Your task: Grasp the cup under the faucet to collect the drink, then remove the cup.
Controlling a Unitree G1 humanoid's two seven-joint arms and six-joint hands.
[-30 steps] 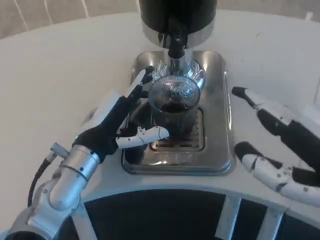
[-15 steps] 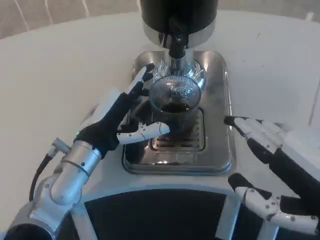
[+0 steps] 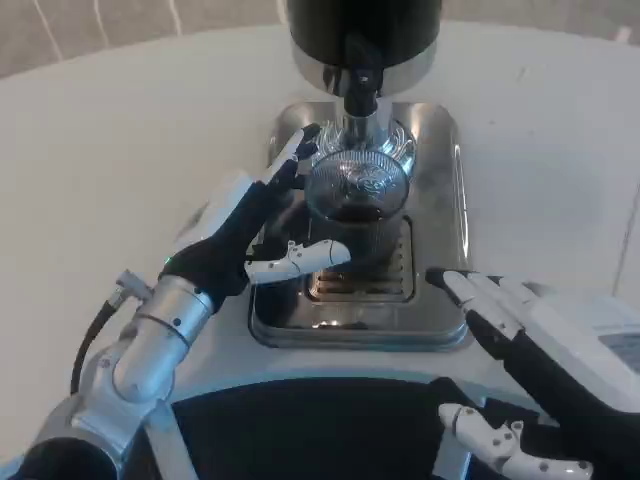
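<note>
A ribbed clear glass cup with dark drink in its bottom stands on the steel drip tray, right below the black faucet spout. My left hand is open around the cup from its left side: the fingers reach by the rim at the back and the thumb lies against the lower front. My right hand hovers at the lower right, beside the tray's front right corner, fingers apart and holding nothing.
The black and chrome drink machine rises behind the tray. White table stretches to the left and to the right of the tray. A dark gap runs along the table's near edge.
My right hand has drawn down and to the left, from beside the tray's right edge to its front right corner. My left hand stays around the cup.
</note>
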